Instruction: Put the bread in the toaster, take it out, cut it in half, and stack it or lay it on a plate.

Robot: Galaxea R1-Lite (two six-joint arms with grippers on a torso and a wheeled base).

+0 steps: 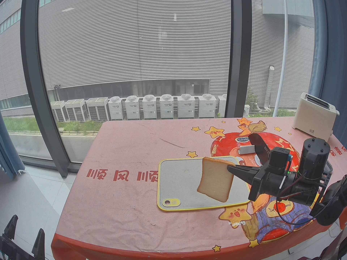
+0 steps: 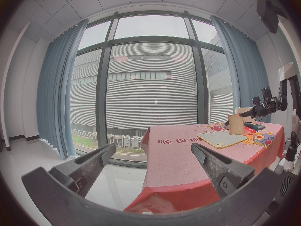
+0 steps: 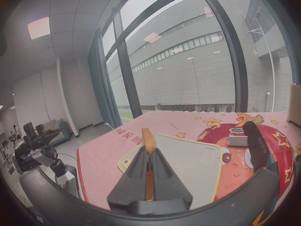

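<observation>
A slice of bread (image 1: 216,179) hangs upright above the grey, yellow-rimmed cutting board (image 1: 180,194). My right gripper (image 1: 231,170) is shut on the slice's right edge. In the right wrist view the bread (image 3: 148,142) stands pinched between the two fingers, over the board (image 3: 188,160). The cream toaster (image 1: 314,116) stands at the table's far right corner, its slots facing up. My left gripper (image 2: 152,148) is open and holds nothing, low off the table's left front corner (image 1: 27,232). From there the bread (image 2: 236,124) and board (image 2: 221,138) show far off.
A black knife-like object (image 1: 259,144) and a small white block (image 1: 247,149) lie behind the board's right end. The pink printed tablecloth (image 1: 119,206) is bare left of the board. A large window runs along the table's far side.
</observation>
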